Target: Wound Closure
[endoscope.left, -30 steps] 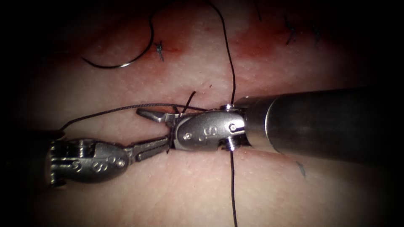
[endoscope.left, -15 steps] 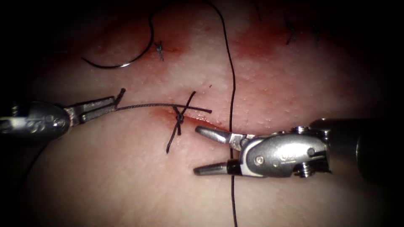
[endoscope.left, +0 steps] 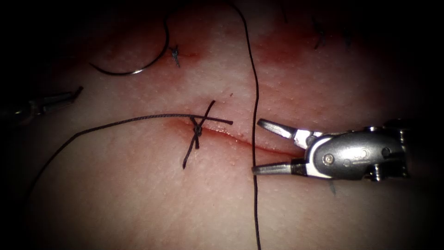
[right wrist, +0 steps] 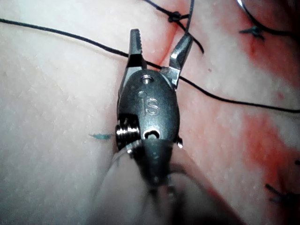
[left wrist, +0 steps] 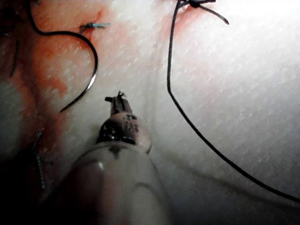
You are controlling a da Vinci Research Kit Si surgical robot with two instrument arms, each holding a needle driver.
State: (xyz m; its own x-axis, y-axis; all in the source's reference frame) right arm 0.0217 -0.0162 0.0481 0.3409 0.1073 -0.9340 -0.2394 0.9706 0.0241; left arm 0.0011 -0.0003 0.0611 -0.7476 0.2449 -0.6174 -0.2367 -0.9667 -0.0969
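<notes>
The left tool [endoscope.left: 69, 96] is backing away left of the knot [endoscope.left: 197, 129], jaws together and still gripping a short piece of thread [endoscope.left: 115, 123]. The right tool [endoscope.left: 264, 147] is retreating rightward, jaws apart, empty. The needle [endoscope.left: 138, 69] is lying free on the tissue [endoscope.left: 138, 194] beyond the knot.

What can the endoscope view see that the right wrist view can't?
Endoscope view: the left arm's slim silver tool, shut on a short bit of dark thread, far left of the cut.
Right wrist view: tiny ridged teeth inside the right arm's shiny silver tool.
Both: that right tool, open and empty, over the thin black thread; the knotted black stitch on the cut; the curved dark needle lying loose on the pale pink tissue, not in it.
</notes>
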